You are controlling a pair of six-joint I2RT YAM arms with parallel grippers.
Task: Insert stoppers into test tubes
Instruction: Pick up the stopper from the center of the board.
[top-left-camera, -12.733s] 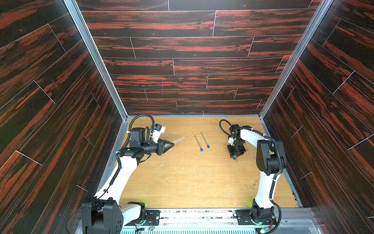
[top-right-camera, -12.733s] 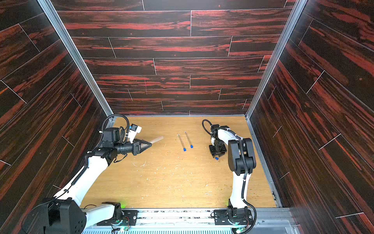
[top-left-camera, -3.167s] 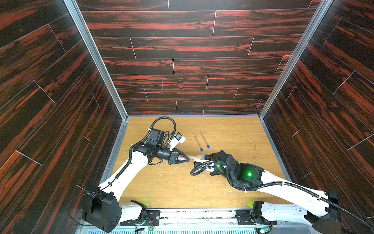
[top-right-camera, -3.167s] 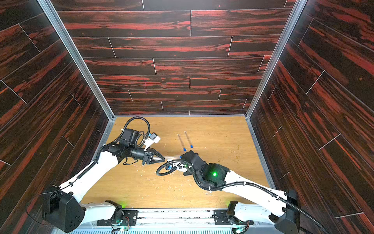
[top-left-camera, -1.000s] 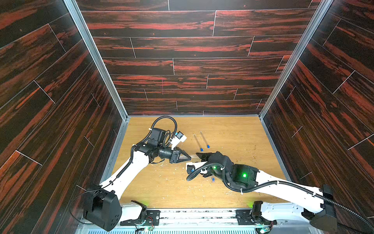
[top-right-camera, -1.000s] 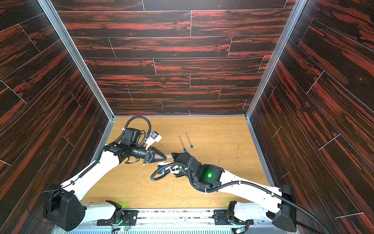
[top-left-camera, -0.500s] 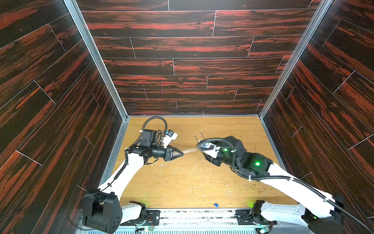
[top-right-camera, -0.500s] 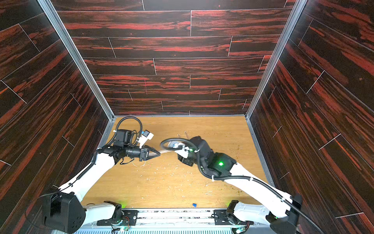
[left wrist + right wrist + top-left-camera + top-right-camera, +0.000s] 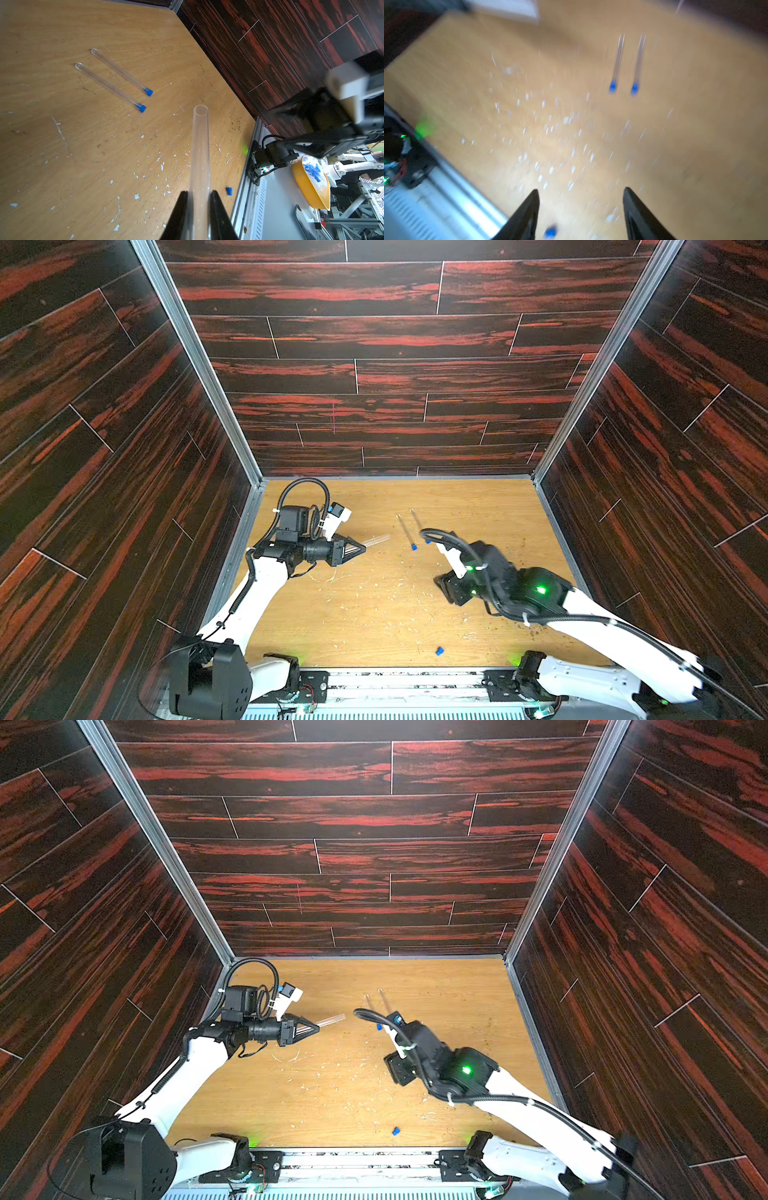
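Note:
My left gripper (image 9: 363,547) (image 9: 318,1027) (image 9: 199,192) is shut on a clear test tube (image 9: 376,540) (image 9: 200,145), held level above the table's left side, its open end empty and pointing right. Two more test tubes (image 9: 405,531) (image 9: 110,86) (image 9: 122,71) lie side by side at the back middle, each with a blue stopper (image 9: 142,108) (image 9: 148,92) in its end. A loose blue stopper (image 9: 439,651) (image 9: 395,1131) (image 9: 229,191) lies near the table's front edge. My right gripper (image 9: 453,591) (image 9: 580,190) hovers right of middle, open and holding nothing; its view is blurred.
Pale debris specks (image 9: 386,597) are scattered over the middle of the wooden table (image 9: 478,506). Dark wood walls close in three sides. A metal rail (image 9: 395,684) runs along the front. Outside, a yellow bowl (image 9: 311,193) holds blue pieces.
My right arm has swung away from the held tube, back to the right and forward, its jaws widening. The blue stopper now lies loose by the front edge. My left arm has drawn back left.

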